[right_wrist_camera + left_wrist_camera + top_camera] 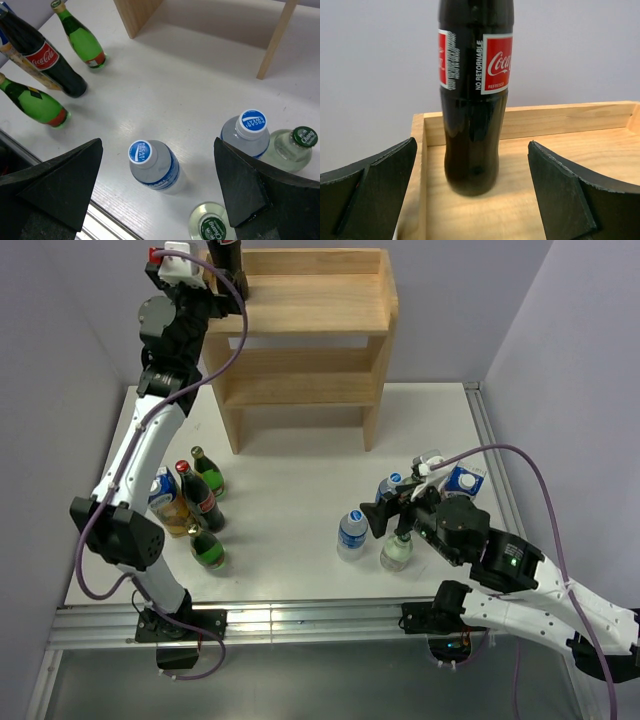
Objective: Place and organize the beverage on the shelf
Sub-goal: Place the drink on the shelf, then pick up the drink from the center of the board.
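Wooden shelf (pixel 310 305): one cola bottle (pixel 472 100). Table (pixel 300 470): two green bottles (pixel 82 42).

- Blocked at left rear corner of shelf (pixel 330 310) top board by upright Coca-Cola bottle (pixel 472 100); open to its right.
- Open across table (pixel 290 475) centre, between left bottle cluster (pixel 195 510) and Pocari Sweat bottle (pixel 352 532).

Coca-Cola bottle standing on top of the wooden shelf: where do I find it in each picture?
Top external: Coca-Cola bottle at the top edge, left, on the shelf corner.
Left wrist: centre, upright on the top board.
Right wrist: not in it.
Shared landmark: the shelf.
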`<action>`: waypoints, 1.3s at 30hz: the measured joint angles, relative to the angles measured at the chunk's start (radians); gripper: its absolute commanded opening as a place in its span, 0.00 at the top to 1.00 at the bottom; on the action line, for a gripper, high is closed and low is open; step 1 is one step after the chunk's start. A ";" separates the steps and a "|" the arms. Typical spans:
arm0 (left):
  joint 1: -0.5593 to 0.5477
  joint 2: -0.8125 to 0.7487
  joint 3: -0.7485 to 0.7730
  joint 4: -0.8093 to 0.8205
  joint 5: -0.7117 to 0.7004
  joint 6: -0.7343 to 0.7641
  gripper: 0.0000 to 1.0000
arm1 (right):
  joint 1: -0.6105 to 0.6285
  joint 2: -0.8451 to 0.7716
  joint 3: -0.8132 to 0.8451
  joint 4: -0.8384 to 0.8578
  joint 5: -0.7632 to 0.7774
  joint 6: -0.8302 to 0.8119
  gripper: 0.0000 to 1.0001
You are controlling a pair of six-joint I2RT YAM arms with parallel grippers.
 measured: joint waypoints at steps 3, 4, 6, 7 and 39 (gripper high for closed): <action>0.000 -0.076 -0.045 -0.034 -0.026 -0.027 0.01 | 0.000 0.034 0.010 0.014 -0.026 -0.010 0.01; 0.000 -0.105 -0.057 -0.053 -0.036 -0.041 0.01 | 0.000 0.053 0.015 0.026 -0.040 -0.013 0.02; 0.000 -0.172 -0.089 -0.079 -0.056 -0.070 0.00 | 0.000 0.088 0.027 0.046 -0.065 -0.018 0.02; 0.000 -0.213 -0.109 -0.096 -0.070 -0.085 0.01 | 0.000 0.107 0.032 0.061 -0.080 -0.020 0.02; 0.000 -1.058 -0.568 -0.992 -0.512 -0.417 0.00 | 0.009 1.072 0.598 0.502 -0.685 -0.149 0.09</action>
